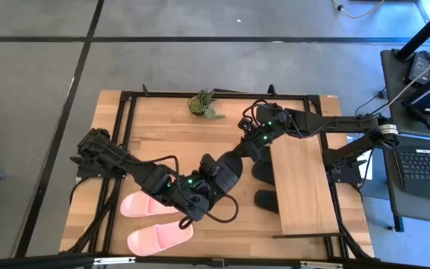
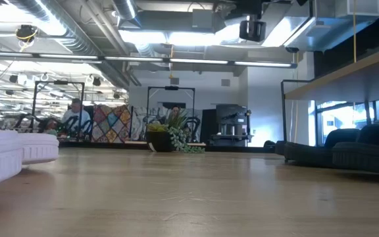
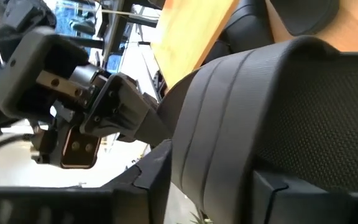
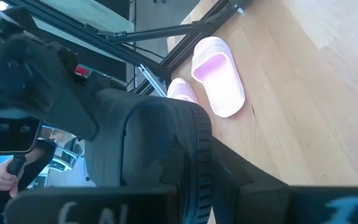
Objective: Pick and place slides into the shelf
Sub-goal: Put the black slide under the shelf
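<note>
A black slide (image 1: 228, 172) hangs in the air above the table's middle, between both grippers. My left gripper (image 1: 202, 193) is opening at its near end and my right gripper (image 1: 247, 142) is shut on its far end. The low view shows neither of them. Two pink slides (image 1: 148, 203) (image 1: 159, 237) lie flat on their soles on the table near its near-left corner. The shelf (image 1: 298, 179) stands on the right, and black slides (image 1: 263, 172) (image 1: 267, 200) stick out from under its top board. My left gripper is letting go of the black slide at its near end, beside the wide strap (image 3: 241, 124), with the slide between its two fingers (image 3: 148, 180). The slide is lifted clear of the table. My right gripper pinches the slide's far rim (image 3: 166, 112) between its fingers (image 3: 126, 109), coming level from the table's far right. Its own wrist view shows the slide (image 4: 166, 143) right in front.
A potted plant (image 1: 204, 103) stands at the table's far edge. The shelf's board (image 2: 347, 72) sits well above the table, with black slides (image 2: 360, 145) beneath it. Bare tabletop (image 1: 178, 146) lies between the pink slides and the plant. People show in the room behind.
</note>
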`<state>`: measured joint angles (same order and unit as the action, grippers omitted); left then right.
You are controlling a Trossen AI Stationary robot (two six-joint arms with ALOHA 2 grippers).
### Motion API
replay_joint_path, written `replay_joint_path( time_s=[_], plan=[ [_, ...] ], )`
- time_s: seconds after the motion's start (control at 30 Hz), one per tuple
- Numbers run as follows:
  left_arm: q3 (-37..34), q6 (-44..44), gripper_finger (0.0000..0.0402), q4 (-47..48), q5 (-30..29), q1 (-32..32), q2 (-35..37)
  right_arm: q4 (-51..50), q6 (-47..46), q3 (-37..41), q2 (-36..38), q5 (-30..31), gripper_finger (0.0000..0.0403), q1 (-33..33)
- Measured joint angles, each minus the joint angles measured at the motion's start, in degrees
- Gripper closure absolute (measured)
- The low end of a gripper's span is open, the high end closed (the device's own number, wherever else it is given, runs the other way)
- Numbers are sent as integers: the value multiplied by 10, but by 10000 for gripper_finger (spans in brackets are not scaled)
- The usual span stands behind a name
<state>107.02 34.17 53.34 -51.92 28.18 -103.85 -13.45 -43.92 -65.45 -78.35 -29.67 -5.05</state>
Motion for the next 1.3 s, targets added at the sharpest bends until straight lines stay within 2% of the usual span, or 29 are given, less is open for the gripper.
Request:
replay_joint_path(
  time_s=[0.17,0.37,0.5,0.77,0.93,1.03,1.17,1.3],
  plan=[
    [0,-91,230,1,-24,0,0,0,15,0,0,7,356,0],
    [0,-226,222,16,-10,-1,26,4,38,-1,0,11,356,-6],
    [0,-325,222,35,42,0,52,5,54,-1,0,11,357,-8],
    [1,-546,222,113,201,0,79,0,87,-2,16,9,358,-8],
    [1,-765,222,112,231,0,82,12,118,-2,28,15,358,-8],
    [1,-865,222,114,224,8,82,21,133,-2,37,16,358,-8],
    [1,-941,222,134,172,36,82,-4,154,-3,53,16,358,-8],
    [0,-1052,222,168,138,66,82,-50,181,-2,88,36,358,-8]
  ],
)
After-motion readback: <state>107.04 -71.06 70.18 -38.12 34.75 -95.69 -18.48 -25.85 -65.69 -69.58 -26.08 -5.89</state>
